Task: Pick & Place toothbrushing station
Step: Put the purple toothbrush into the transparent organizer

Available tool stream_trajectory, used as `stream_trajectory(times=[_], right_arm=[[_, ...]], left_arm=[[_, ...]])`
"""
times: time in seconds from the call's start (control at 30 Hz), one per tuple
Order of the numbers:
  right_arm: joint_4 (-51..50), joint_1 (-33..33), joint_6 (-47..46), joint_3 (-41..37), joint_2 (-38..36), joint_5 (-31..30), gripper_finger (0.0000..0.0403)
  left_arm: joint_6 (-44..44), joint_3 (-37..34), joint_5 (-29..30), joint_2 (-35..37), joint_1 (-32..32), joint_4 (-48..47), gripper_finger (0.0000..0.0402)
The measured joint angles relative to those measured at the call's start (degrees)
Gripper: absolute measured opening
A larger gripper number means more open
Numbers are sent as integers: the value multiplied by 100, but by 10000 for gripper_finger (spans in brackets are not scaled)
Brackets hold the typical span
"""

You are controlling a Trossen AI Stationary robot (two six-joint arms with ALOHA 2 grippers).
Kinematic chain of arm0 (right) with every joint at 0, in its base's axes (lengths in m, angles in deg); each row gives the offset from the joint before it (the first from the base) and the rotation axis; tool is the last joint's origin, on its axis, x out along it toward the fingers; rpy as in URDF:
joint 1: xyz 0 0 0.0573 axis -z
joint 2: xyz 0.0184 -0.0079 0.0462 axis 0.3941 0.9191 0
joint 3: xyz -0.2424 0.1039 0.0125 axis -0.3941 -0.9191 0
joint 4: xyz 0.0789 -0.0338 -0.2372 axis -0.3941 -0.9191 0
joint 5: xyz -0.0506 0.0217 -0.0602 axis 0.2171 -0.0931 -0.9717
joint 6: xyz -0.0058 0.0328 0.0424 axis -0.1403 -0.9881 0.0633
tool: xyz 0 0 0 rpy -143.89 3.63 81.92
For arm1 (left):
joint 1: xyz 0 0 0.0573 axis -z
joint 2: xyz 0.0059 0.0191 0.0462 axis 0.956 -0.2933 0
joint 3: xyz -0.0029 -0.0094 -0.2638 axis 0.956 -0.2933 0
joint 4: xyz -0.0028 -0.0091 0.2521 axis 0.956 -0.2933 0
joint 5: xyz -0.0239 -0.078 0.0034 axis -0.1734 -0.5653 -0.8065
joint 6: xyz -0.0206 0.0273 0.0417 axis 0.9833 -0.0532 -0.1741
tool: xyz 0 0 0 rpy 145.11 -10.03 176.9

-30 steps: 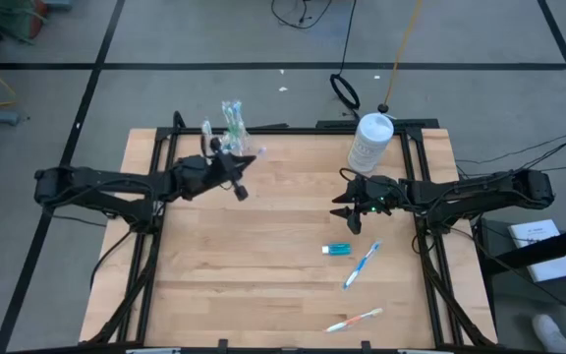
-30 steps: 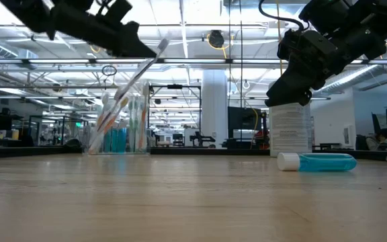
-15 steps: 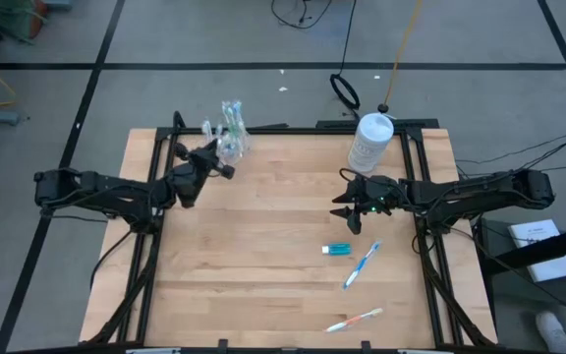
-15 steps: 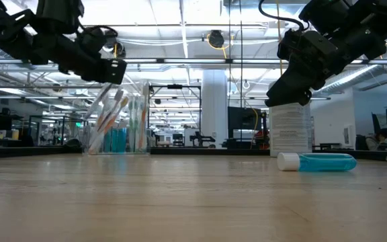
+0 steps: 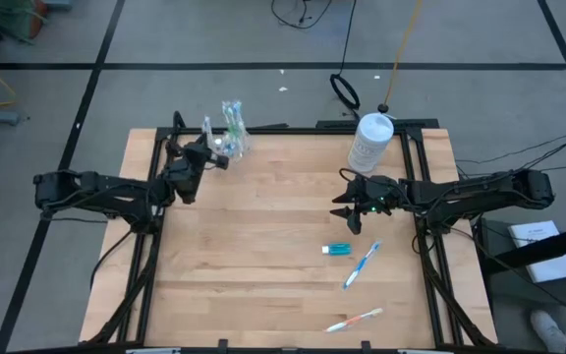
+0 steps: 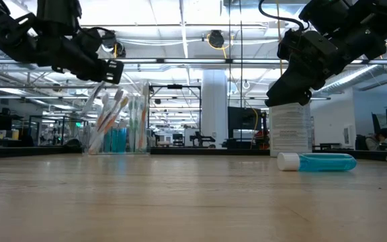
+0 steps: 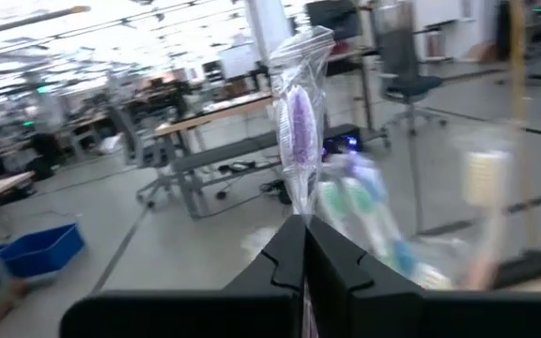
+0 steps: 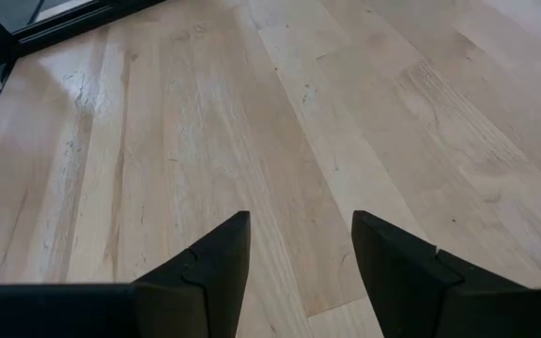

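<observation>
Left gripper (image 5: pixel 207 157) up by clear cup (image 5: pixel 230 141) at far-left table corner, fingers pinched on wrapped toothbrush (image 7: pixel 301 131), head pointing at cup's bundle. Risk imo: bad angle, brush snags on packed brushes, tips cup or skids off table edge.

Mid-right: right gripper (image 5: pixel 350 214) hovering, fingers apart, holding nothing. Teal toothpaste tube (image 5: pixel 337 250), blue toothbrush (image 5: pixel 362 265), orange toothbrush (image 5: pixel 355 320) loose on board near it. White bottle (image 5: pixel 369 142) just behind, elbow swing could knock it.
</observation>
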Motion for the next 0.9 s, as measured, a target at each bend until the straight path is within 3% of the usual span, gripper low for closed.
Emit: stream_trajectory(times=[0.07,0.2,0.27,0.47,0.7,0.9], right_arm=[[0,0,0,0,0,-1,183],[2,0,0,0,0,-2,183],[2,0,0,2,0,-2,183],[7,0,0,2,0,-2,183],[9,0,0,2,0,-2,183],[9,0,0,2,0,-2,183]], left_arm=[[101,0,-148,0,-233,36,3],[537,0,-1292,-50,-636,33,12],[496,0,-1585,-89,-759,45,10],[598,2,-1490,-166,-1083,89,10],[722,2,-2101,-477,-1348,-488,4],[703,2,-1742,-1055,-1349,-588,13]])
